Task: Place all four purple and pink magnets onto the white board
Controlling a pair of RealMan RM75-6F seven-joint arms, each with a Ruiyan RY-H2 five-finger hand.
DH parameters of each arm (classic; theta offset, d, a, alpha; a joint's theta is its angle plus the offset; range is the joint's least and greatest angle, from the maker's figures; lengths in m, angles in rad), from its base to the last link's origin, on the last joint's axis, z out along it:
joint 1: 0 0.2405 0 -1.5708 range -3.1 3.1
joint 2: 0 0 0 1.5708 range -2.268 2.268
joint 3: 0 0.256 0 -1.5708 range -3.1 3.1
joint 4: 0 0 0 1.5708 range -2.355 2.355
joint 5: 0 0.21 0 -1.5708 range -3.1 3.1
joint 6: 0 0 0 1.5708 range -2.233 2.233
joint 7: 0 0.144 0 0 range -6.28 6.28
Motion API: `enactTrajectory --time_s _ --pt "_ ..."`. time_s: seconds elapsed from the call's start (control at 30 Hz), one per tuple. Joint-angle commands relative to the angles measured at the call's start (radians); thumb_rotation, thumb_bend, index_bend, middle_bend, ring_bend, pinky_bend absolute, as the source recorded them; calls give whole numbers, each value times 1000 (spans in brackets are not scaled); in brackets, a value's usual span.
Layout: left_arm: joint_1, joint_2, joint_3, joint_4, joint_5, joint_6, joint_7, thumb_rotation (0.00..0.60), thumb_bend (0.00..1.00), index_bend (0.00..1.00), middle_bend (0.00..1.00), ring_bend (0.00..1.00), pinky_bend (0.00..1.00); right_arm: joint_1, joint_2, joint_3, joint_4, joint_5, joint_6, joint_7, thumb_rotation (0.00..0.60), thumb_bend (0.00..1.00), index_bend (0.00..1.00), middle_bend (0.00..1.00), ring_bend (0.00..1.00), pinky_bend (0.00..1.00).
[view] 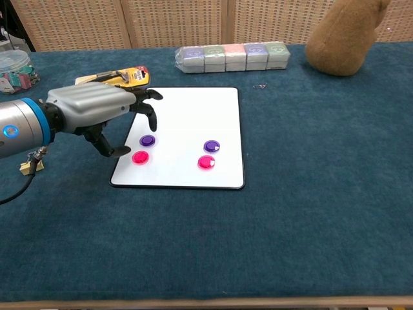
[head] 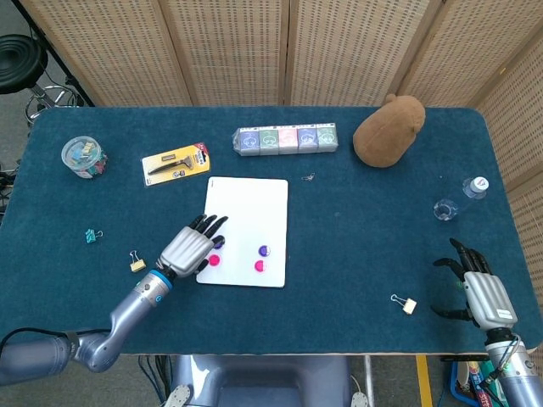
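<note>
magnets (view: 148,141) on white board (view: 187,116), clear jar (head: 84,157) holding clips

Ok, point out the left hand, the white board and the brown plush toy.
left hand (view: 97,110), chest view, back of the hand.
white board (view: 193,116), chest view, bare upper surface.
brown plush toy (head: 389,131), head view, middle of its body.
</note>
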Motion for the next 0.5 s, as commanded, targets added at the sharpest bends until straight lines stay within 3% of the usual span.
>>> enactTrajectory --time_s 0.03,0.23,0.37,0.5 --pt "18 46 -14 -43 1 28 -29 600 367 259 0 0 97 0 0 0 -1 -2 2 2 600 0 289 0 0 0" --pt "69 137 -9 -114 14 82 -92 600 300 15 0 0 76 -2 -1 -1 -3 -11 9 2 600 0 285 0 0 0" --pt "170 251 41 -171 82 179 -200 600 228 0 0 0 16 -6 -3 -3 -1 -23 23 -7 600 0 250 0 0 0" --pt "267 337 100 -190 143 271 -284 600 217 0 0 0 0 -12 -5 -5 0 -38 44 -21 600 0 190 0 0 0"
